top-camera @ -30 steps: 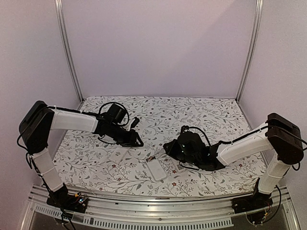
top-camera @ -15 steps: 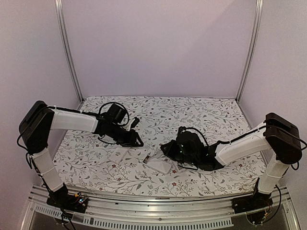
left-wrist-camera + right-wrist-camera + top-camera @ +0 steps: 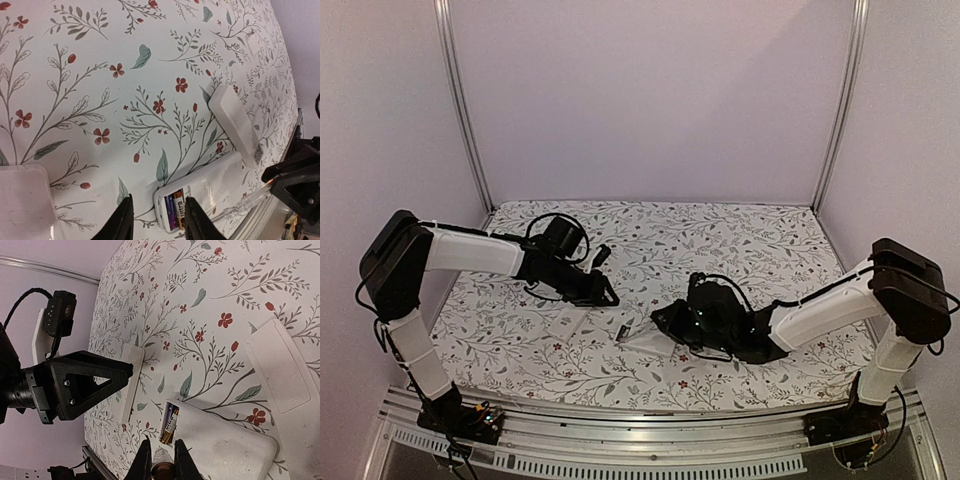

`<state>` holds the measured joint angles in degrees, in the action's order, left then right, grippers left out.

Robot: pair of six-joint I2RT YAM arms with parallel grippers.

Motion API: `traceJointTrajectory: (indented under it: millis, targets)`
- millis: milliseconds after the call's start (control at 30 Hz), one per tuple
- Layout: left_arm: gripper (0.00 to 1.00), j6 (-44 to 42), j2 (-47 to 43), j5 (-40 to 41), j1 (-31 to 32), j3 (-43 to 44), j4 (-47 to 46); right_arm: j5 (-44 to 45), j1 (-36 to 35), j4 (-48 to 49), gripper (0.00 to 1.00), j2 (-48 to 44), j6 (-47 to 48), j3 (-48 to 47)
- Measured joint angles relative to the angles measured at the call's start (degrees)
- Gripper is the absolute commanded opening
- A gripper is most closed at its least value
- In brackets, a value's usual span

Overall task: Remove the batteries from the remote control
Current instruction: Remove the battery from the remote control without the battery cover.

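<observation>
Presently the step in hand is prying. The remote lies back-up on the table with its compartment uncovered. The batteries sit inside that compartment, at the remote's end nearest the left claw, and none has been lifted out. By this showing the unloading proper has not yet begun.

A flat white panel, possibly the loose cover, lies just off the remote's far end, away from the batteries. A slim white piece lies off the remote's compartment end, apart from it.

Right claw: fingers drawn together and clamped on a thin tool, whose tip points toward the remote's open end. You cannot tell from these views whether the tip touches a cell.

Left claw: fingers apart with nothing between them, hovering above the remote's compartment end and touching nothing.

Next move, as a judgement: you need the tool's tip worked under the end of one battery and levered upward. Keep the force gentle, because the remote looks light and would probably slide on the patterned table. The left claw seems well placed to come down beside the compartment, either to pin the remote or to take a raised cell.
</observation>
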<state>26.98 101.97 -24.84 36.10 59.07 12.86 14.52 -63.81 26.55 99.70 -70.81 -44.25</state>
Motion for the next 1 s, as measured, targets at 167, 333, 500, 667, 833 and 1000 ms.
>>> traceJointTrajectory:
  millis: [167, 333, 500, 667, 833, 1000]
  targets:
    - [0.35, 0.0, 0.0, 0.0, 0.0, 0.0, 0.0, 0.1, 0.0, 0.1, 0.00, -0.1, -0.6, 1.6]
    - [0.35, 0.0, 0.0, 0.0, 0.0, 0.0, 0.0, 1.6, -0.3, -0.5, 0.00, -2.6, 0.4, 1.9]
    - [0.35, 0.0, 0.0, 0.0, 0.0, 0.0, 0.0, 4.2, -0.6, -2.0, 0.00, -7.1, 1.7, 1.9]
    - [0.35, 0.0, 0.0, 0.0, 0.0, 0.0, 0.0, 6.1, -0.6, -3.9, 0.00, -7.8, 2.1, 1.9]
    - [0.35, 0.0, 0.0, -0.2, 0.3, 0.0, 0.0, 6.4, -0.6, -5.4, 0.00, -6.6, 2.2, 1.5]
    - [0.33, 0.0, 1.3, -0.6, 1.3, 0.0, -0.1, 6.4, -0.7, -6.2, 0.00, -4.7, 2.5, 0.6]
